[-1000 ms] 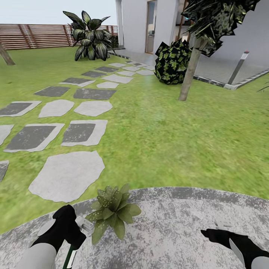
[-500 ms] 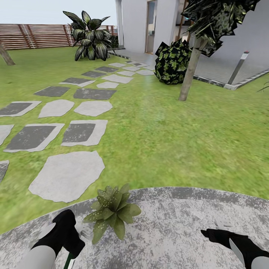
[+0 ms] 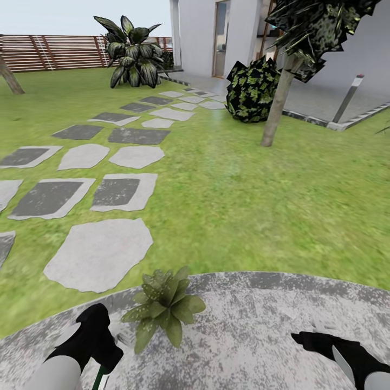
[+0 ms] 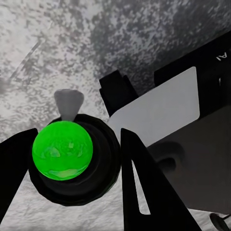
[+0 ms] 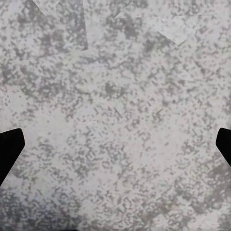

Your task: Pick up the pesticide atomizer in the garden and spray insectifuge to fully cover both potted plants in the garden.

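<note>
I hold the pesticide atomizer [image 4: 61, 150] in my left gripper [image 4: 72, 156], whose black fingers are shut on either side of its round green body; its grey spray head [image 4: 69, 103] points at the paving. In the head view, a strip of the green bottle [image 3: 101, 375] shows under my left gripper [image 3: 97, 338], just left of a potted plant [image 3: 162, 310], a low rosette on the edge of the garden's round grey patio [image 3: 260, 330]. My right gripper [image 3: 317, 333] hovers open over the patio at lower right; its fingertips [image 5: 9, 144] stand far apart over bare paving.
Grey stepping stones [image 3: 97, 252] cross the lawn [image 3: 244, 206] to the house. A palm trunk [image 3: 276, 108], a dark bush [image 3: 252, 89], a bollard lamp [image 3: 346, 97] and a large leafy plant [image 3: 132, 54] stand farther off. A brown slat fence [image 3: 54, 53] closes the back.
My left gripper has drawn back a little from the plant with the atomizer, so the spray head no longer shows in the head view. The view has shifted slightly.
</note>
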Robot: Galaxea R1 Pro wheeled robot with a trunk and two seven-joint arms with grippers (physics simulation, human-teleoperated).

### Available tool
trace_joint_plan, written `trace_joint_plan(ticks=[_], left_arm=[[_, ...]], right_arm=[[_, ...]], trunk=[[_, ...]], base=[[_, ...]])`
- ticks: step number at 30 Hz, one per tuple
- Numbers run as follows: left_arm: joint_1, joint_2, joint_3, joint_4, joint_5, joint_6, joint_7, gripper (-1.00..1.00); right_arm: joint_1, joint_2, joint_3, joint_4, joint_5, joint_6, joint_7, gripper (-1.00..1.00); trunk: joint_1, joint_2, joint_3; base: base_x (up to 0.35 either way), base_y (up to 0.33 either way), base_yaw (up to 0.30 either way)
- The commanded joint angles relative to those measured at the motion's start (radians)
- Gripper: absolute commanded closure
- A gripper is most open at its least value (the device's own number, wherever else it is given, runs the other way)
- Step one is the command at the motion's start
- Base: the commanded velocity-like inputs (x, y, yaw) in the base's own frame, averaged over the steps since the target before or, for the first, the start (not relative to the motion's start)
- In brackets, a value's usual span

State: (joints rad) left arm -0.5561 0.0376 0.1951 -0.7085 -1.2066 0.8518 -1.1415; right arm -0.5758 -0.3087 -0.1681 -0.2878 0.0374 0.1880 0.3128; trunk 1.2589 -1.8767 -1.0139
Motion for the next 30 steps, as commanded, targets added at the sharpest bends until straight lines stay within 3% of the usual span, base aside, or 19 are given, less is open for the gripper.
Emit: trace_joint_plan(ticks=[1, 11, 21, 30], left_arm=[[-0.001, -0.001, 0.003, -0.001, -0.008, 0.006, -0.009, 1.00], [-0.001, -0.001, 0.003, -0.001, -0.008, 0.006, -0.007, 1.00], [-0.001, -0.005, 0.002, -0.001, -0.007, 0.004, -0.006, 1.00], [-0.001, -0.005, 0.003, 0.000, -0.007, 0.004, -0.007, 1.00]], right_arm=[[0.000, 0.000, -0.008, -0.002, 0.004, 0.007, 0.006, -1.00], [0.000, 0.000, -0.008, -0.002, 0.004, 0.007, 0.006, -1.00], [0.000, -0.017, -0.010, -0.001, 0.003, 0.007, 0.006, -1.00], [0.000, -0.015, -0.009, -0.001, 0.002, 0.007, 0.006, -1.00]], trunk=[[0.000, 0.000, -0.001], [0.000, 0.000, -0.001], [0.000, 0.000, -0.001], [0.000, 0.000, -0.001]], base=[[0.000, 0.000, 0.203], [0.000, 0.000, 0.241], [-0.085, -0.210, 0.025], [-0.012, -0.133, 0.104]])
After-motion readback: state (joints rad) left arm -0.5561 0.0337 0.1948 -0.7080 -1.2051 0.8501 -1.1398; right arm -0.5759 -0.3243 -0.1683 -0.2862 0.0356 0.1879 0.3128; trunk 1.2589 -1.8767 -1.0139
